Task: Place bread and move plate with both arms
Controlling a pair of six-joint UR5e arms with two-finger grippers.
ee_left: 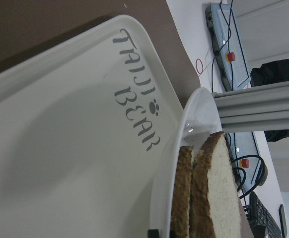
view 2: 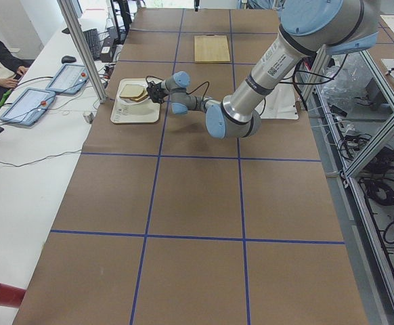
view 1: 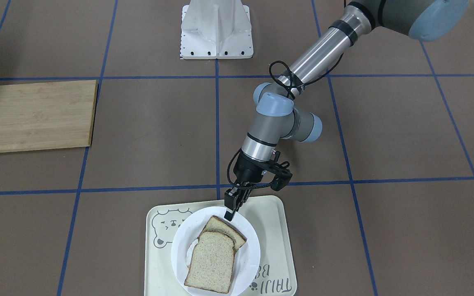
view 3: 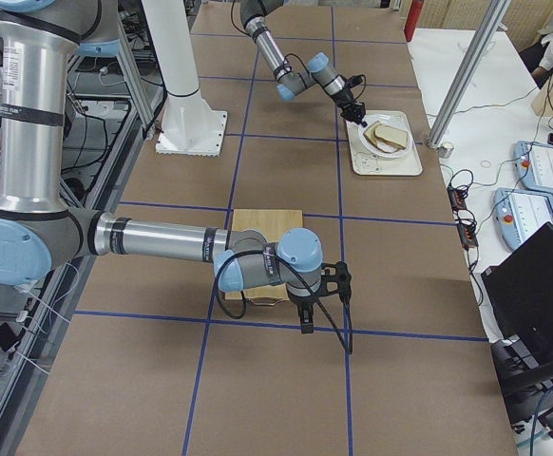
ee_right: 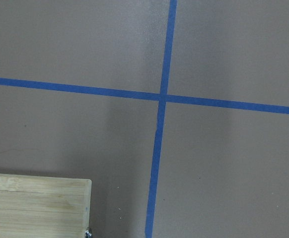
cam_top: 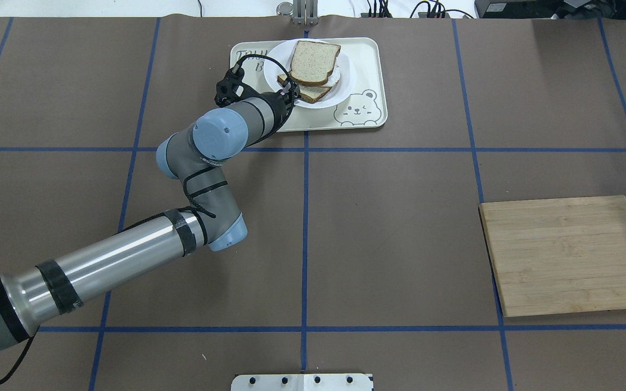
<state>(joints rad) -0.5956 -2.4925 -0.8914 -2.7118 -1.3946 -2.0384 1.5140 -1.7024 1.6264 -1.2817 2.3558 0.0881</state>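
The white plate [view 1: 248, 255] sits on the cream bear tray [view 1: 270, 222] at the table's operator side. Two wheat slices lie stacked on it. The bread [view 1: 211, 263] is on top, with its domed end toward the robot. The other slice [view 1: 225, 229] lies partly under it. My left gripper [view 1: 229, 214] is at the plate's robot-side rim, with its fingers close together on the rim next to the lower slice. The left wrist view shows the rim [ee_left: 184, 129] and both slices edge-on [ee_left: 216, 188]. My right gripper [view 3: 307, 318] hangs over the table beside the cutting board; I cannot tell if it is open or shut.
A bamboo cutting board [cam_top: 565, 255] lies on the robot's right side; its corner shows in the right wrist view [ee_right: 35, 206]. The white robot base mount [view 1: 216, 31] stands at the robot's edge. Operators and control tablets [view 2: 65, 78] are beyond the tray.
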